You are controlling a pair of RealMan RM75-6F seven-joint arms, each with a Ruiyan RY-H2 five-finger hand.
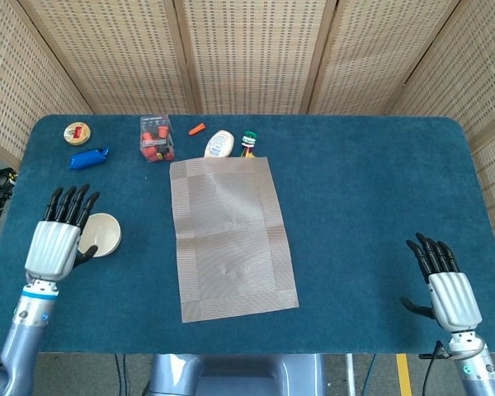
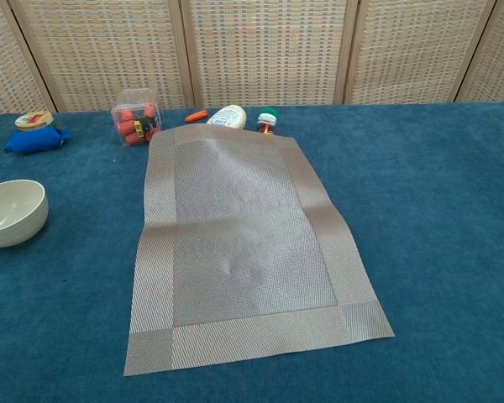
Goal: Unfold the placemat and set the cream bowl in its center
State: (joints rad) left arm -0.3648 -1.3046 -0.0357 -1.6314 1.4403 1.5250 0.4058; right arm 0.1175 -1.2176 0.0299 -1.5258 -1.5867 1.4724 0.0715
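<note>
Grey placemat [image 1: 231, 235] lies unfolded; my left robot hand [image 1: 56, 242], fingers apart and empty, must grasp the cream bowl [image 1: 101, 234] beside it.

Grey woven placemat [image 1: 231, 235] with a paler border, cream bowl [image 1: 101, 233], teal-blue tabletop [image 1: 371, 190], tan lattice screens [image 1: 256, 49].

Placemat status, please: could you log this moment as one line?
placemat: unfolded flat | cream bowl: left of placemat | left robot hand: open beside bowl | right robot hand: open
</note>
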